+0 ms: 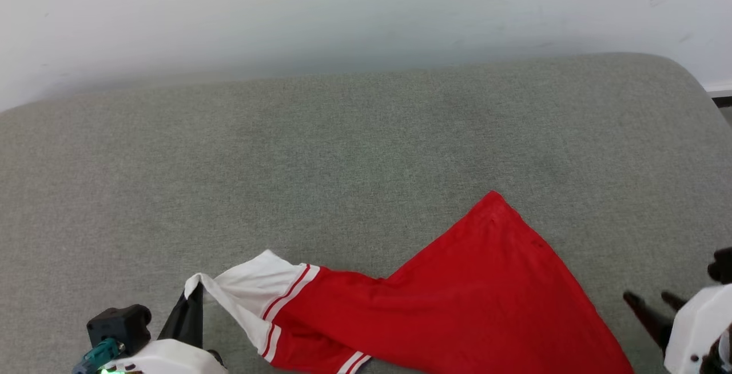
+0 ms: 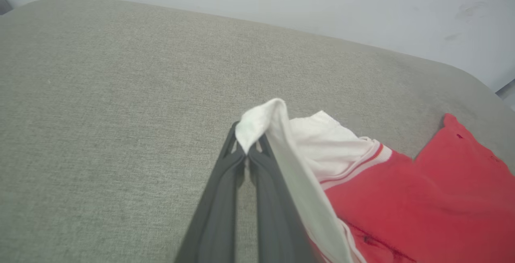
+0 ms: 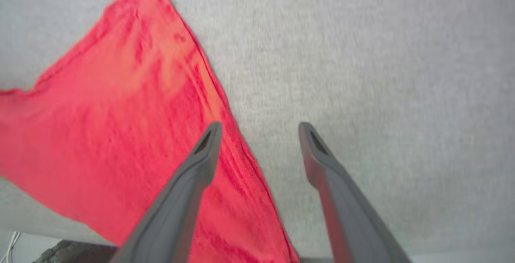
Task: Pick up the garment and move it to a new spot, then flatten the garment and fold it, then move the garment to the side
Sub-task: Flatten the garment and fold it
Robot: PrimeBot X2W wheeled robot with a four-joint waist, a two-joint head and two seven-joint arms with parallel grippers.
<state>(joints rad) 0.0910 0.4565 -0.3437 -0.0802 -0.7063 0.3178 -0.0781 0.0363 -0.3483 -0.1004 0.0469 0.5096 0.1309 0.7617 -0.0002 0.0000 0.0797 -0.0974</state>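
Long dark grey tapered fingers [image 2: 217, 214] on the left gripper [image 2: 245, 152], slotted fingertips [image 3: 207, 138] on the right gripper [image 3: 259, 128], white rounded wrist shells [image 1: 166, 359], black boxy block [image 1: 119, 323], teal plug [image 1: 100, 354], green light [image 1: 108, 370]

- No text, label, brand, number or sign can be read in any view.
- On the red jersey-style garment [image 1: 474, 299] with white, red-striped sleeves, the cloth facing the cameras carries no legible lettering. A few small dark marks in the left wrist view are too small to read.

a plain indoor room; home or lab, cannot tell. a grey upholstered cushion [image 1: 366, 134] meets a scuffed white wall [image 1: 343, 8].
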